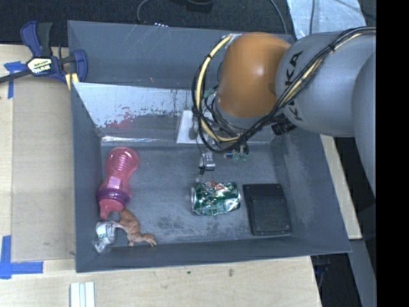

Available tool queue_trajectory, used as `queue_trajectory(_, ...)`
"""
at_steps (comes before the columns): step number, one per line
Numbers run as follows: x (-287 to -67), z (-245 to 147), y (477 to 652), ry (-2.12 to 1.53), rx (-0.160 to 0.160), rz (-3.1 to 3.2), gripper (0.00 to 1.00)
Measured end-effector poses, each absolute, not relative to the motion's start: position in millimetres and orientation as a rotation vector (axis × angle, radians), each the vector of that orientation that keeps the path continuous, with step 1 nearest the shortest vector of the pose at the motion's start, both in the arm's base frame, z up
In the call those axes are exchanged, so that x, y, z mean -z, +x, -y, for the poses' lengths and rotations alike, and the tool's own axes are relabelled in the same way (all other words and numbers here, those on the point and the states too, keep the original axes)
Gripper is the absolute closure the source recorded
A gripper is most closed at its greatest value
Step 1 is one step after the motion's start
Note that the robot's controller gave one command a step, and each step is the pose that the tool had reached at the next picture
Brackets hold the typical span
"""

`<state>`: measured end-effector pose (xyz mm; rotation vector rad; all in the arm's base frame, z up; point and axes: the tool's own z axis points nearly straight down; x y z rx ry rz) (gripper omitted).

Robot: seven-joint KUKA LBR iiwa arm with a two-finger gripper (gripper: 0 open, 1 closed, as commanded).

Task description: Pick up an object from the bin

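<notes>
arm: black letters, "K" legible, rest crossed by cables | crushed can: print unreadable

arm over crushed grn can, ctr

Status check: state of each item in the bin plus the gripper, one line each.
pink bottle: on its side, left of the floor, purple cap on
brown toy dinosaur: lying at the near-left corner, by the bottle's cap
crumpled silver piece: crumpled, beside the dinosaur
green can: crushed, on its side, mid-floor
black flat block: lying flat, right of the can, apart from it
gripper: just behind the can, carrying nothing visible
</notes>
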<state>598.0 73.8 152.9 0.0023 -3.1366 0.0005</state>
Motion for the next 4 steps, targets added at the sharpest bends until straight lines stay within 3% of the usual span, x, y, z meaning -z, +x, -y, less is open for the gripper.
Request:
queue_trajectory(1,-158,-74,599.7,0.001,0.001,3.145,0.0)
queue_trajectory(2,-147,-64,589.6,0.145,0.001,3.144,0.0)
queue_trajectory(3,-119,-29,547.0,0.442,0.0,3.117,0.0)
queue_trajectory(4,-98,-22,540.3,0.472,-0.001,3.11,0.0)
